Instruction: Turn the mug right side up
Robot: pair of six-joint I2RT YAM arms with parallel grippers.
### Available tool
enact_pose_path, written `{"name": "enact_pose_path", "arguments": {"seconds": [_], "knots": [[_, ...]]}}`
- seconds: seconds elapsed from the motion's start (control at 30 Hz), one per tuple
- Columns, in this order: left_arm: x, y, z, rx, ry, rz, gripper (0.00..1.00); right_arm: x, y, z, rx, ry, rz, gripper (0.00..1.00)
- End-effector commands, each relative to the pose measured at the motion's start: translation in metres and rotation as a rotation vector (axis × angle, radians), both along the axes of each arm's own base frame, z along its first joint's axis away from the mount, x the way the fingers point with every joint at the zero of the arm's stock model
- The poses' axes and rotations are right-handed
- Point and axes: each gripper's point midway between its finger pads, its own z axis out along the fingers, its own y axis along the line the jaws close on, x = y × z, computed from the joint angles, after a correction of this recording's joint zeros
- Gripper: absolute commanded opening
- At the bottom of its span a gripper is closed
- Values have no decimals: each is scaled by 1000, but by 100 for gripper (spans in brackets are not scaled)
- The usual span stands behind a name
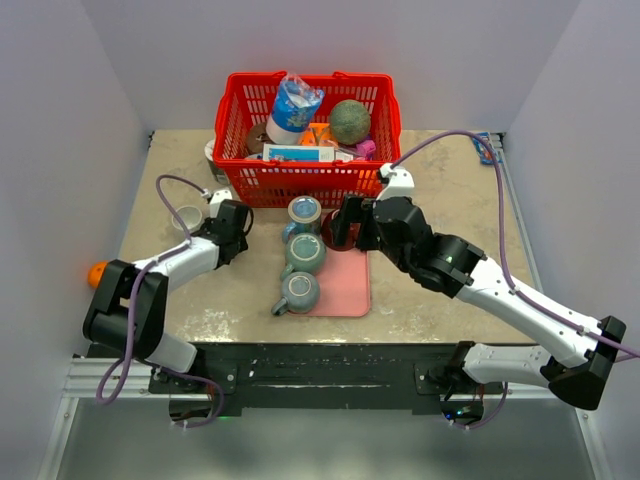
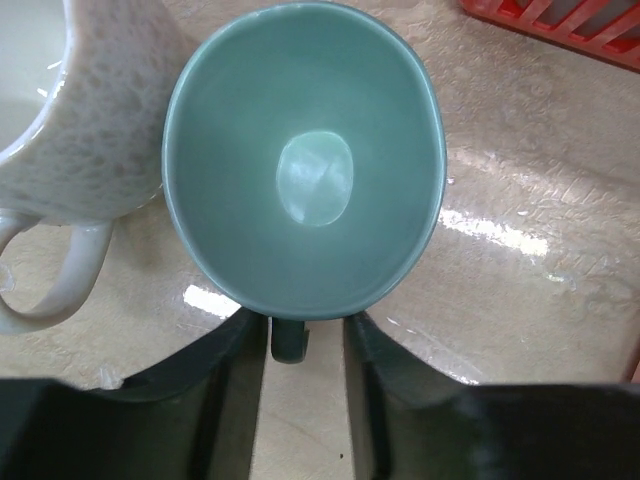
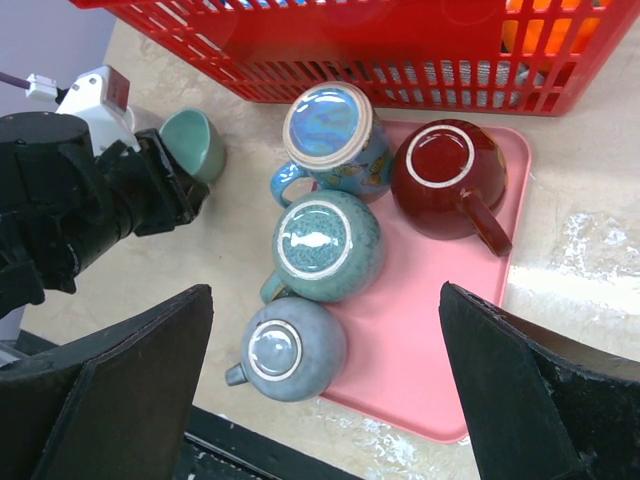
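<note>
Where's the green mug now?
Left wrist view: green mug upright beside the white mug, handle between the fingers of the left gripper; left of the tray.

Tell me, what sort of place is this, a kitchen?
Probably a robotics lab booth, not a kitchen: plain white walls box in a table, two robot arms are mounted at its near edge, and mugs, a pink tray and a red basket look like practice props.

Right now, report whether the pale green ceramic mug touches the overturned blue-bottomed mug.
Apart: the right wrist view shows bare table between green mug and blue mug.
</note>
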Motion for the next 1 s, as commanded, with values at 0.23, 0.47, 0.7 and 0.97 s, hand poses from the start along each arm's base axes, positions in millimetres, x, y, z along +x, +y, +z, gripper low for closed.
{"name": "enact_pose_path", "arguments": {"seconds": [0.23, 0.47, 0.7, 0.97], "knots": [[1, -5, 36, 12, -37, -10, 74, 5, -19, -1, -6, 16, -102, 99], [-18, -21, 84, -86, -131, -60, 99, 11, -15, -20, -89, 50, -79, 99], [-30, -37, 127, -211, -244, -131, 99, 42, -29, -72, -330, 54, 21, 99], [-35, -49, 158, -276, -317, -202, 99, 77, -28, -121, -450, 17, 238, 93]]}}
